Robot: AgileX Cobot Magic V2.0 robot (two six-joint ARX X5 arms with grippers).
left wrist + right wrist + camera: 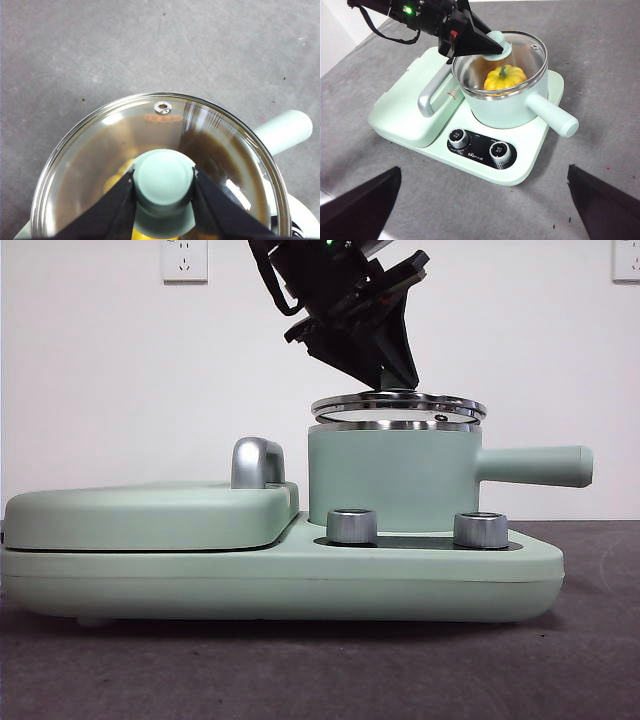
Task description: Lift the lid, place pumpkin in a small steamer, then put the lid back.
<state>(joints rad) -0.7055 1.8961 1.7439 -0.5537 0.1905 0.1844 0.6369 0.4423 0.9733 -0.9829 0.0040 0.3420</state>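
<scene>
The small steamer [390, 480] is a mint-green pot on the right half of the cooker base, and its long handle [535, 465] points right. The pumpkin [504, 78], yellow-orange with a green stem, lies inside the small steamer [506, 107]. It shows as a yellow patch through the glass [116, 181] in the left wrist view. The lid [398, 406] hangs slightly tilted just over the steamer's rim. My left gripper [164, 181] is shut on its mint knob [164, 176] and reaches in from above [395, 375]. My right gripper [484, 170] stands open, high and well back from the cooker.
The flat mint-green griddle cover [150, 515] with a chrome handle [255, 462] fills the left half of the base. Two steel dials [352, 526] [481, 530] stand on the front panel. Grey tabletop [600, 60] surrounds the unit.
</scene>
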